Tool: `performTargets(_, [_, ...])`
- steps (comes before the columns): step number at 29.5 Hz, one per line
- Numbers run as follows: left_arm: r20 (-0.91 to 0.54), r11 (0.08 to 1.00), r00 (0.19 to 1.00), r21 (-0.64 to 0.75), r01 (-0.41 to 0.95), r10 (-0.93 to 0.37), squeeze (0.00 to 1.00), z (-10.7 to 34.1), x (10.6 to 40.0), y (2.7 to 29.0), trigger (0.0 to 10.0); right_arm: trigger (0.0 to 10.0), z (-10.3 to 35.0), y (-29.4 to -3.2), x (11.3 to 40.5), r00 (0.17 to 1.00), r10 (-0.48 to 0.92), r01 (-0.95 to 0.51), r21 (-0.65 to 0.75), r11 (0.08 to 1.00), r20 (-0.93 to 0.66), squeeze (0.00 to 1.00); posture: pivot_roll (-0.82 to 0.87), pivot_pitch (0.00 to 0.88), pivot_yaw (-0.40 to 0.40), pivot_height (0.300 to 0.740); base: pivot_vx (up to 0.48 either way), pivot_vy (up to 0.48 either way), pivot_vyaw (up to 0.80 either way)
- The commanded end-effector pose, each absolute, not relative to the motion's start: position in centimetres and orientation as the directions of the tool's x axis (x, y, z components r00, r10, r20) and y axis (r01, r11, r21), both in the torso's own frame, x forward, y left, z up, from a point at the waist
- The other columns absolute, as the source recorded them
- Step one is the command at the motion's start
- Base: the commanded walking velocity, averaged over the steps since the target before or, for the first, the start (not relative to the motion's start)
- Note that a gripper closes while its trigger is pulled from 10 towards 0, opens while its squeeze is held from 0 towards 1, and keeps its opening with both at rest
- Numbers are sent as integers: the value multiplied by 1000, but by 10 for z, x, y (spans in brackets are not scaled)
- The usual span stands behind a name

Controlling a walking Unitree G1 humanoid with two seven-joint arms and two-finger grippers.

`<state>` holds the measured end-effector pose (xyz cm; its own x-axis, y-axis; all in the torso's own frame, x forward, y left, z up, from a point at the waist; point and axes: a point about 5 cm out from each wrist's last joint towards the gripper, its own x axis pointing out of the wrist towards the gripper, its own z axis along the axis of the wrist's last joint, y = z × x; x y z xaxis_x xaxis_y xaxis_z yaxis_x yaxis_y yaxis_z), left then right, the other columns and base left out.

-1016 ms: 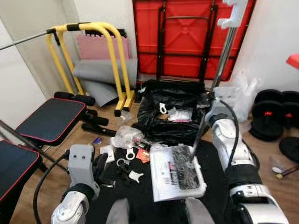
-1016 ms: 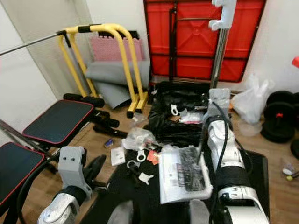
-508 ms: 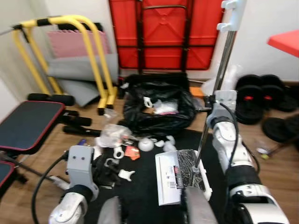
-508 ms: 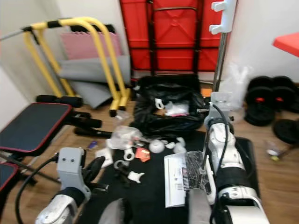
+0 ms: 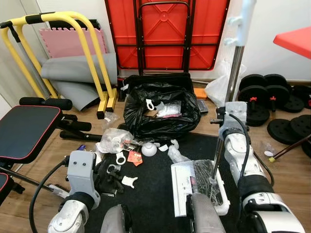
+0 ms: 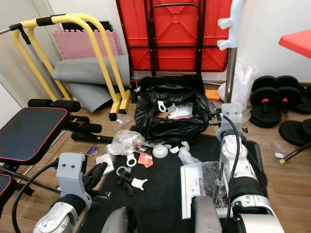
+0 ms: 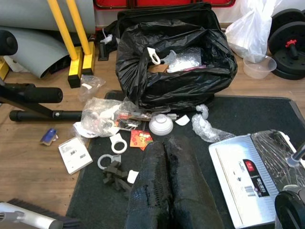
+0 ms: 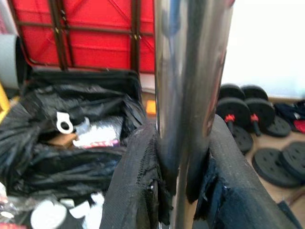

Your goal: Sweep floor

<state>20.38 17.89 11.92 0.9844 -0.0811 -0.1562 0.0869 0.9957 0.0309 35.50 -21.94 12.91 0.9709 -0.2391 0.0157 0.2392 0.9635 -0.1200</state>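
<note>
My right gripper [image 8: 183,176] is shut on the shiny metal pole [image 5: 232,82] of a white dustpan [image 5: 194,187]. The pan rests on the black mat [image 5: 150,189] with crumpled plastic wrap in it. Litter lies ahead of it: a white lid [image 5: 149,149], a red card [image 5: 135,157], white rings [image 7: 117,143], black foam bits [image 7: 113,171] and clear plastic [image 5: 114,140]. An open black rubbish bag [image 5: 163,114] stands behind, with scraps inside. My left gripper [image 7: 167,186] hovers low over the mat near the foam bits, shut with nothing in it. A grey brush [image 7: 26,222] lies beside it.
A black weight bench [image 5: 26,131] and yellow bars [image 5: 90,53] stand on the left. A folded red table [image 5: 165,34] leans on the back wall. Weight plates [image 5: 279,104] lie on the right, beside a white plastic bag [image 5: 218,90]. Wooden floor [image 5: 282,170] surrounds the mat.
The whole view has swung to the right. The dustpan, held by my right gripper, has drawn back from the black bag, and the white lid and a plastic scrap now show on the mat.
</note>
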Motion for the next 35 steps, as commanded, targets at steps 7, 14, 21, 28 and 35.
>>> performTargets(7, [-180,996,981,43,78,-69,0,118,201,181,10000,10000,137,-212,361,971,-229,235,-89,968,73,0,-28,124,50,576,0,0,0])
performTargets(14, [-189,995,979,42,85,-76,0,121,196,182,10000,10000,141,-212,365,965,-240,248,-69,966,108,0,-14,157,61,576,0,0,0])
performTargets(21, [-206,994,975,51,98,-86,0,126,189,183,10000,10000,147,-206,373,960,-253,259,-41,965,121,0,26,196,79,576,0,0,0])
performTargets(28, [-219,993,972,57,103,-88,0,127,187,185,10000,10000,129,-212,368,965,-257,258,-16,966,62,1000,31,202,83,576,0,0,0])
performTargets(35, [-224,993,971,57,104,-89,0,126,188,184,10000,10000,123,-228,361,955,-291,294,-54,954,51,1000,16,187,80,576,0,0,0])
